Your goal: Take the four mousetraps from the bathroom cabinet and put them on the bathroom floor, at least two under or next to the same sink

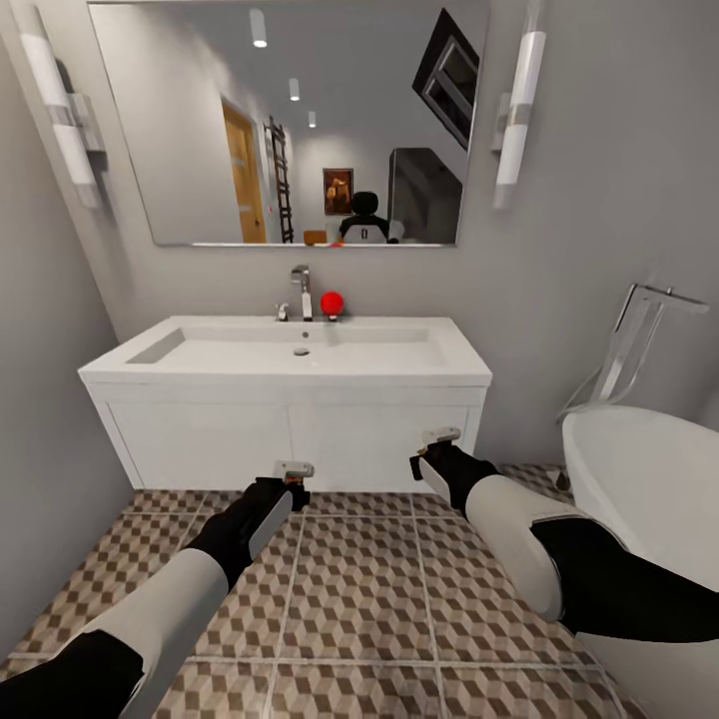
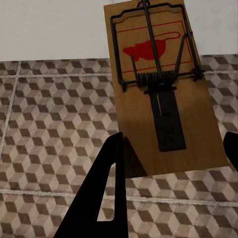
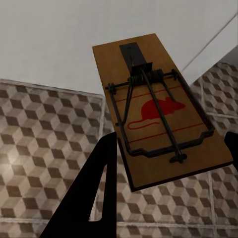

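We have a mousetrap in each gripper: the left gripper (image 1: 293,477) clamps one trap (image 2: 158,89), the right gripper (image 1: 431,447) another (image 3: 158,116), both at mid-frame above the floor (image 1: 350,589) before the sink (image 1: 300,355). We should lower both flat near the vanity base before letting go.

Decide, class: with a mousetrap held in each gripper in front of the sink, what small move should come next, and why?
Probably lower both arms toward the bathroom floor just in front of the sink vanity. The left gripper and right gripper each hold a mousetrap above the tiles, already beside the sink, so only the descent before release seems left.
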Controlling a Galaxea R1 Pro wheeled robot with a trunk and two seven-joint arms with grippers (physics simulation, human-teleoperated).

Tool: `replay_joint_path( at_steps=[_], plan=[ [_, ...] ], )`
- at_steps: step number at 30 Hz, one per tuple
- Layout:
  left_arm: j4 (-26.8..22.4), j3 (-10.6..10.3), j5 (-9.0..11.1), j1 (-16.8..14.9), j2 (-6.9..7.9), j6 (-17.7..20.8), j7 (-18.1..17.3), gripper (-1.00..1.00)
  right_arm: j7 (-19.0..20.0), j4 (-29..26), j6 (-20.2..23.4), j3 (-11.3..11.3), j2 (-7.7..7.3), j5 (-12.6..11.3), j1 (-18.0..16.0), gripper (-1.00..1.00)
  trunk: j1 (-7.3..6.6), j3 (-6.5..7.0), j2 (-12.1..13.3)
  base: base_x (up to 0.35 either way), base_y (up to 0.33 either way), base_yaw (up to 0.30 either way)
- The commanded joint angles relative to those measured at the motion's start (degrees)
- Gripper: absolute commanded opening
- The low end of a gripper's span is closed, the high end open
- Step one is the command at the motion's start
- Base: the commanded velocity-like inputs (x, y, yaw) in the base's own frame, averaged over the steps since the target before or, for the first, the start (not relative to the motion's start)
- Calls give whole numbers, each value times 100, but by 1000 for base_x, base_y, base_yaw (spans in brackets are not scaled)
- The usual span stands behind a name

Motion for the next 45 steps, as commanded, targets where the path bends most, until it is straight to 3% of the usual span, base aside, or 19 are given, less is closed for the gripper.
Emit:
replay_joint_path(
  at_steps=[1,9,17,34,45],
  plan=[
    [-5,-31,55,-5,4,17,53,-100,4,-8,54,24,1,48,-2,-100,22,-24,-44,0,0,0],
    [0,-32,55,-5,4,15,53,-100,31,-7,-54,24,1,48,1,-100,198,-168,-365,0,0,0],
    [22,-32,55,-5,4,15,53,-100,435,-7,-103,24,1,48,6,-100,373,-311,-686,0,0,0],
    [32,-35,55,-5,4,15,53,-100,461,-16,-105,23,1,51,7,-100,747,-619,-1368,0,0,0],
    [32,-37,55,-5,4,15,53,-100,462,-16,-104,23,1,48,7,-100,988,-896,-1809,0,0,0]
  ],
)
